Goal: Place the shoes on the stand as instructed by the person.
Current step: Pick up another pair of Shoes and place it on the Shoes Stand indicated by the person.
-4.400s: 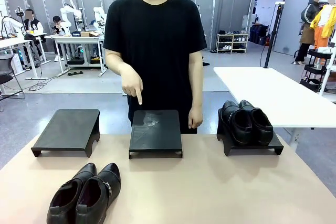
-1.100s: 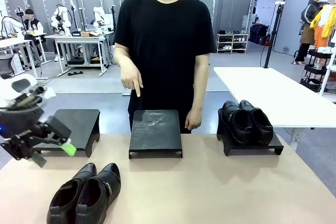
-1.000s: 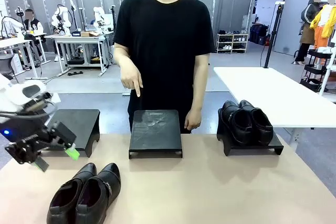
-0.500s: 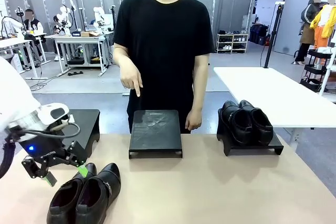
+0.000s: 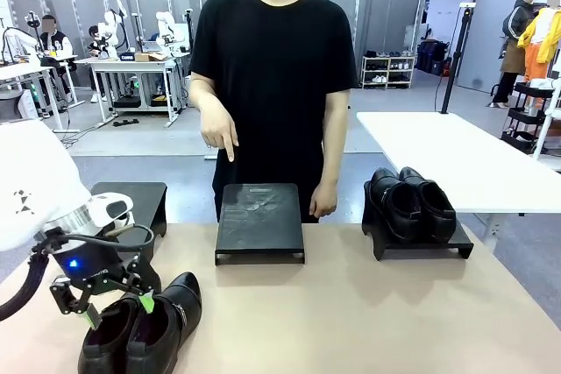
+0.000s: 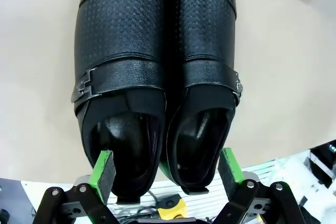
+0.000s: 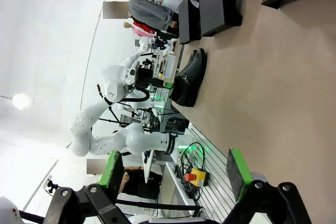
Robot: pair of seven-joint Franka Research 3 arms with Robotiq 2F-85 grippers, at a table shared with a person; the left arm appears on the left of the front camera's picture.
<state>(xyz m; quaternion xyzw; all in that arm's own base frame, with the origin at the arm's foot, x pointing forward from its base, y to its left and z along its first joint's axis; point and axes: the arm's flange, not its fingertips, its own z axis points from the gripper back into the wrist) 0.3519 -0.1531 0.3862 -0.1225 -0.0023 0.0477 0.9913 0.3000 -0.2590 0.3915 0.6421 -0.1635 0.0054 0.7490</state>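
Two shoes (image 5: 175, 299) side by side, left gripper (image 5: 117, 311) spread wide over their heels, gripping nothing; right gripper (image 7: 176, 169) wide apart, empty

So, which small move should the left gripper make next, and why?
Probably lower the left gripper a little further, onto the heels of the near pair. It is open, and its pads hang above the heel ends, spread less wide than both shoes together. The person's hand points at the bare middle stand, so this pair likely goes there.
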